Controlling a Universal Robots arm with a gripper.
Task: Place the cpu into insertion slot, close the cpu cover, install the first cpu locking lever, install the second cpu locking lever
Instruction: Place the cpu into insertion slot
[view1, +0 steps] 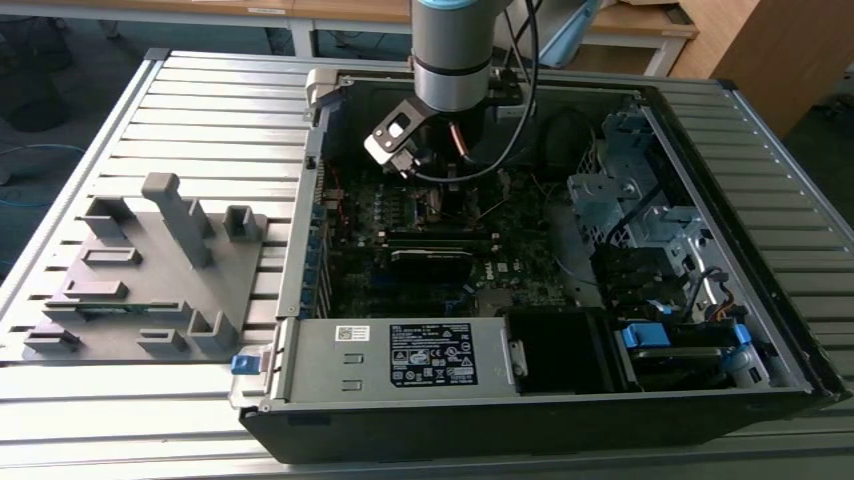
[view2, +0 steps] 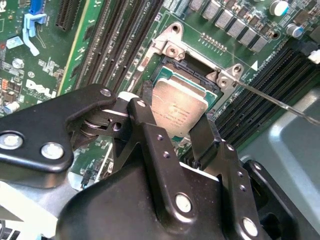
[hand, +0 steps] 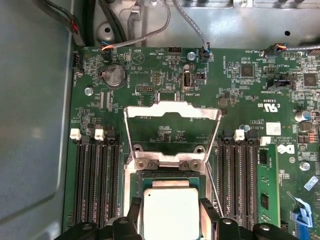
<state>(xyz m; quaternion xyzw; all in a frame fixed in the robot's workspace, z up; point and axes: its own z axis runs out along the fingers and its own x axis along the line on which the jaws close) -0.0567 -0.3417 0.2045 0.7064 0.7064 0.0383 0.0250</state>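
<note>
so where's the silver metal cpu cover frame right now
In the first wrist view the square silver metal cpu cover stands flipped open, hinged at the edge of the dark square socket, where the hand grips the silver-grey square cpu.

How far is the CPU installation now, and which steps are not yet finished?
Done: nothing fully. In hand: the pincer grips the cpu directly over the insertion slot; whether it is seated, I cannot tell. Left: the cpu cover is flipped open, away from the slot, and one thin locking lever stands swung aside, not latched.
</note>
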